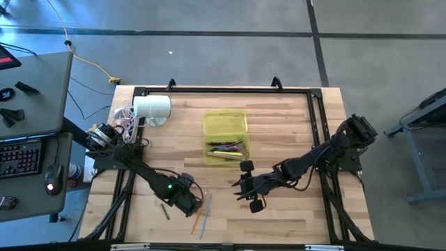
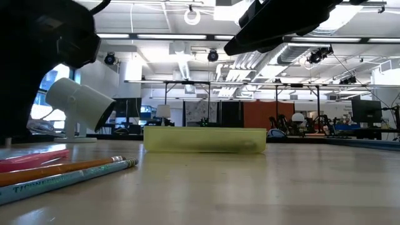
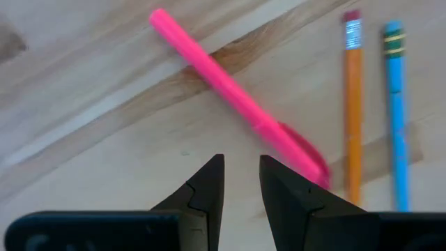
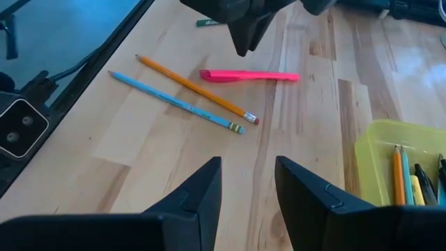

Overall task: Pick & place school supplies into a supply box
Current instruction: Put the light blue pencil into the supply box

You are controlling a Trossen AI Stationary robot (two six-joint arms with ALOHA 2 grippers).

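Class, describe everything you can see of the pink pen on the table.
The pink pen is a slim, smooth, plastic-looking stick in bright pink, with one end wider, like a cap. It lies flat on the bare wooden table, beside but apart from an orange pencil. The left gripper hovers above it, slightly open, not touching.

The table [image 4: 306, 125] is pale wood with visible grain, smooth and faintly sheened. The supply box [image 1: 224, 124] is translucent yellow-green plastic, slightly glossy. The pink pen [image 3: 230, 94] looks like smooth matt plastic. The orange pencil [image 3: 353, 104] and blue pencil [image 3: 396, 111] carry painted coats and shiny metal ferrules. The white cylinder [image 2: 78, 103] is matt plastic.
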